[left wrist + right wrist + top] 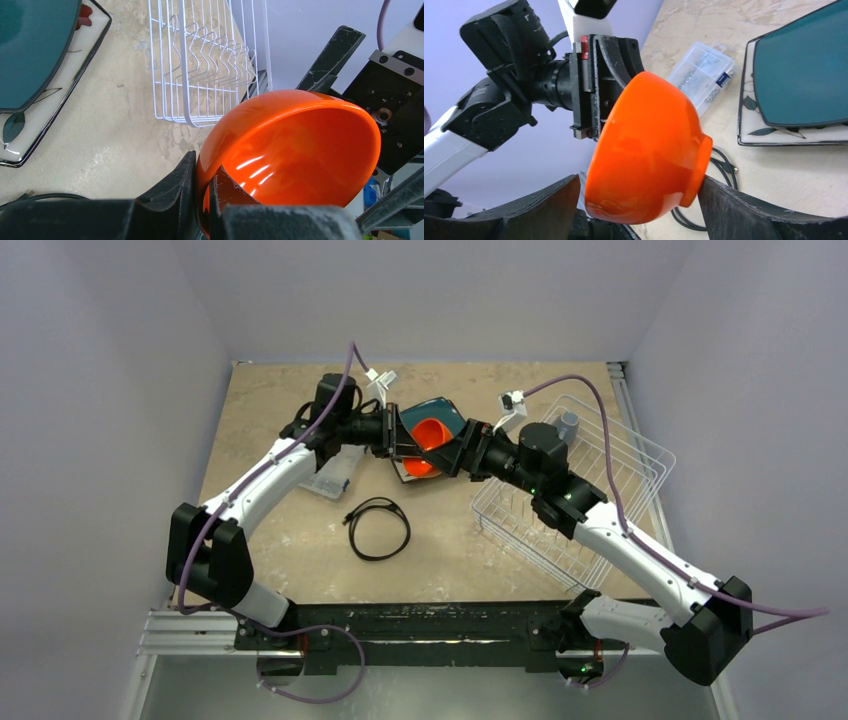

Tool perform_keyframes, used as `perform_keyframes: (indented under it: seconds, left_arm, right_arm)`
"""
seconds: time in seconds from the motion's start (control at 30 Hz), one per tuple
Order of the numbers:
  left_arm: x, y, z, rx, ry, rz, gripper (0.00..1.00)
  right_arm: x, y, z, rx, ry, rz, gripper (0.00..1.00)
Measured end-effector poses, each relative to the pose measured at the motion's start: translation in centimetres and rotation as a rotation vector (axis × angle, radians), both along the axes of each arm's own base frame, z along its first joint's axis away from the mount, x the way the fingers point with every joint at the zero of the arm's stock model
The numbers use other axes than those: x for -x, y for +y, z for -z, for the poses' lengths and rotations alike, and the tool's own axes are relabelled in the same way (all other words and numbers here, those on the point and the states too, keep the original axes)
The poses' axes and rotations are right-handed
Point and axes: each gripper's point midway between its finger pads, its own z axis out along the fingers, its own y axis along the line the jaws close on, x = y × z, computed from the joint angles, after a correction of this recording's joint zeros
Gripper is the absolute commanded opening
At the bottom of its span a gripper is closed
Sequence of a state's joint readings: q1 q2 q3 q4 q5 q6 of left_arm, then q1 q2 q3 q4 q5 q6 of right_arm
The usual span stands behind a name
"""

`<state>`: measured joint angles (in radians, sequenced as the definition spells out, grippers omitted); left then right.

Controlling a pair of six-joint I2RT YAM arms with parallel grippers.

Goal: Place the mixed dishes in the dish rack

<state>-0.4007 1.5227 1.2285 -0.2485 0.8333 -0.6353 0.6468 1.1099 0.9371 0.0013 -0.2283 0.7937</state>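
The orange bowl [430, 435] is held in the air on its side between both arms, above the stacked plates. My left gripper [204, 195] is shut on its rim, one finger inside and one outside. My right gripper [639, 182] is open around the bowl [644, 150]; one finger is at its foot, the other stands apart from its rim. The dark teal plate [440, 410] lies on the patterned plate [60, 100]. The white dish rack [600, 490] stands at the right with the grey-blue mug [568, 425] in its far corner. The mint plate is out of view.
A clear plastic box [332, 475] lies left of the plates under my left arm. A black coiled cable [378, 528] lies on the table's middle front. Walls close in the table on the left, back and right.
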Motion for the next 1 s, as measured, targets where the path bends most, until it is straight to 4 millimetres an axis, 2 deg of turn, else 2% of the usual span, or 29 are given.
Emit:
perform_keyframes:
  seconds: [0.13, 0.27, 0.33, 0.47, 0.57, 0.6, 0.63, 0.73, 0.8, 1.0]
  left_arm:
    - [0.2, -0.2, 0.0, 0.001, 0.000, 0.007, 0.00]
    - [0.2, -0.2, 0.0, 0.001, 0.001, 0.008, 0.00]
    - [0.1, -0.2, 0.0, 0.000, -0.001, 0.005, 0.00]
    - [0.1, -0.1, 0.1, -0.003, 0.001, 0.002, 0.00]
    - [0.1, -0.1, 0.2, -0.009, 0.003, 0.000, 0.00]
    - [0.1, 0.0, 0.3, -0.013, 0.003, -0.001, 0.04]
    - [0.2, 0.0, 0.4, -0.019, 0.005, -0.003, 0.10]
    - [0.1, 0.1, 0.5, -0.036, 0.004, -0.009, 0.40]
    - [0.2, 0.2, 0.6, -0.051, 0.008, -0.013, 0.50]
    - [0.1, 0.7, 1.2, -0.105, 0.026, -0.046, 0.59]
  right_arm:
    - [0.0, 0.1, -0.4, -0.022, 0.003, -0.001, 0.78]
    - [-0.1, 0.0, 0.0, -0.024, 0.017, 0.007, 0.57]
    - [-0.1, 0.0, 0.1, -0.031, 0.030, 0.014, 0.44]
    - [-0.1, 0.0, 0.1, -0.031, 0.035, 0.016, 0.01]
    - [-0.2, -0.1, 0.2, -0.030, 0.041, 0.021, 0.00]
    - [-0.2, -0.1, 0.3, -0.029, 0.044, 0.023, 0.00]
    - [-0.2, -0.1, 0.4, -0.028, 0.048, 0.025, 0.00]
    - [-0.2, -0.1, 0.6, -0.027, 0.059, 0.028, 0.00]
    - [-0.5, -0.3, 0.6, -0.023, 0.056, 0.048, 0.00]
    - [-1.8, -2.0, 2.0, 0.031, 0.077, 0.142, 0.00]
